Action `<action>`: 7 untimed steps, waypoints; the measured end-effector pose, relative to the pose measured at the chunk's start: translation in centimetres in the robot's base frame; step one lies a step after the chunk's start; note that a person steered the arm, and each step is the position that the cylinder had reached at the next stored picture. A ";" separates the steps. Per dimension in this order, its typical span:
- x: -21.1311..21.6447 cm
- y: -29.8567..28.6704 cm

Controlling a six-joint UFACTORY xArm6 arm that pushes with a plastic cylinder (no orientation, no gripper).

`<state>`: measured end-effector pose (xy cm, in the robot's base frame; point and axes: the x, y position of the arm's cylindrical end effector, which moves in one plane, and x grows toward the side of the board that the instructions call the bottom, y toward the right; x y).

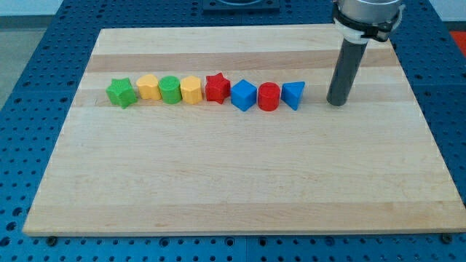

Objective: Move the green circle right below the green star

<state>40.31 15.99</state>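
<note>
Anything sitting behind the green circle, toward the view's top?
Nothing: behind the green circle block only bare wooden board shows. It sits between two yellow blocks. My tip stands far right.

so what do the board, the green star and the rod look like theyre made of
The board looks like pale wood, matt, with grain lines and darker strips along it. The green star looks like plastic or painted wood; flat even colour, so I cannot tell which. The rod, ending at my tip right of the blue triangle, looks like dark matt plastic or metal.
</note>
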 end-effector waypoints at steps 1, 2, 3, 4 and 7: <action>0.0 0.0; 1.6 -1.3; 6.4 -6.2; 10.3 -10.8; 17.6 -23.1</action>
<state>57.94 -7.07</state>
